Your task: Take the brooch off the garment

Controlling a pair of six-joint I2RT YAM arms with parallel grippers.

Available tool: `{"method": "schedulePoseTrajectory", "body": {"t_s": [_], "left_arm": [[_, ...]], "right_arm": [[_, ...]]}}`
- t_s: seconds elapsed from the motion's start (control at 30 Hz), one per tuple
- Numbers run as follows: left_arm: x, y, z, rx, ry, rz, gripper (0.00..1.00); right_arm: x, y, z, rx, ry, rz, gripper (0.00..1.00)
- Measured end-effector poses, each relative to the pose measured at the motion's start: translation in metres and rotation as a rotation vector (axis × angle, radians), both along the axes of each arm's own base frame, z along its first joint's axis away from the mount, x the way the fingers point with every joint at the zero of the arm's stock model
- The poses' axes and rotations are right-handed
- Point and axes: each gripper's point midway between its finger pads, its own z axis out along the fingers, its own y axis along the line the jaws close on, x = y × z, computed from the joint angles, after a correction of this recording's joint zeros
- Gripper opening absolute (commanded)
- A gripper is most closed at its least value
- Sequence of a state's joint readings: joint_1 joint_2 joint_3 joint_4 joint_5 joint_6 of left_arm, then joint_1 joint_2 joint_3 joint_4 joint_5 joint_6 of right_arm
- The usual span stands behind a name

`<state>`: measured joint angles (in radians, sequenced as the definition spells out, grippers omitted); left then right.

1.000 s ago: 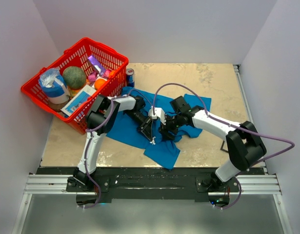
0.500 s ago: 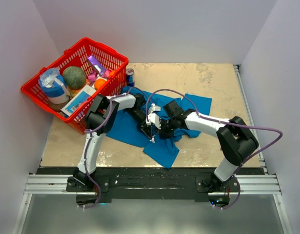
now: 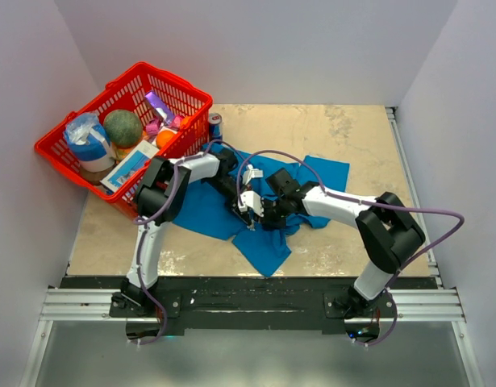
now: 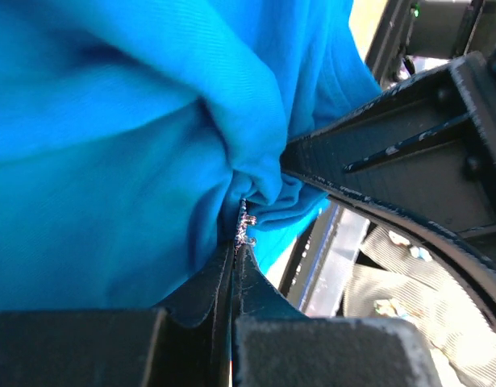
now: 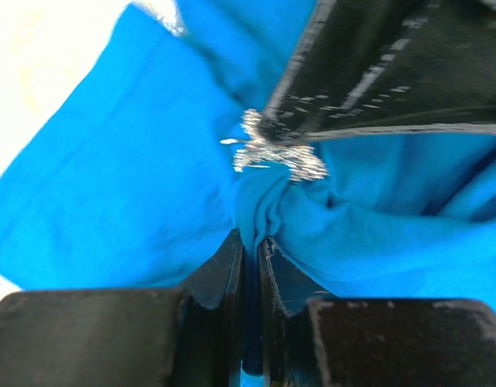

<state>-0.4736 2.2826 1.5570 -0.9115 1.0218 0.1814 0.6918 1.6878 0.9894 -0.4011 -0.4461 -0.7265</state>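
Note:
The garment (image 3: pixel 201 216), a bright blue T-shirt, lies crumpled on the table, with both arms meeting over its middle. In the left wrist view my left gripper (image 4: pixel 236 247) is shut, and the tiny silvery brooch (image 4: pixel 246 229) is pinched at its tips against the blue cloth (image 4: pixel 110 161). The right wrist view has my right gripper (image 5: pixel 252 242) shut on a narrow fold of the garment (image 5: pixel 127 185) just below the sparkly brooch (image 5: pixel 273 153). One left finger (image 5: pixel 393 72) reaches the brooch from the upper right. Seen from above, the left gripper (image 3: pixel 243 207) and right gripper (image 3: pixel 262 212) nearly touch.
A red basket (image 3: pixel 66 149) full of groceries stands at the back left, with a drink can (image 3: pixel 216 127) beside it. White walls close in the left, far and right sides. A small dark object (image 3: pixel 368 242) lies on the table by the right arm.
My right gripper has moved down beside the left gripper and closed on a fold of cloth under the brooch. The shirt is bunched more between them. The left gripper stays shut.

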Motion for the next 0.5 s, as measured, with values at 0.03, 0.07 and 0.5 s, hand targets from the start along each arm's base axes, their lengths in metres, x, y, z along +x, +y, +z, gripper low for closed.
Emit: {"method": "schedulePoseTrajectory", "body": {"t_s": [0.03,0.07,0.5], "left_arm": [[0.002,0.000,0.001,0.000,-0.010,0.005,0.00],[0.006,-0.001,0.002,-0.005,-0.029,0.010,0.00],[0.041,-0.014,0.010,-0.016,-0.115,0.063,0.00]], "right_arm": [[0.000,0.000,0.000,-0.002,-0.003,0.001,0.05],[0.001,0.001,0.000,-0.004,-0.005,0.001,0.05],[0.007,0.001,0.004,-0.012,-0.032,-0.002,0.04]]}}
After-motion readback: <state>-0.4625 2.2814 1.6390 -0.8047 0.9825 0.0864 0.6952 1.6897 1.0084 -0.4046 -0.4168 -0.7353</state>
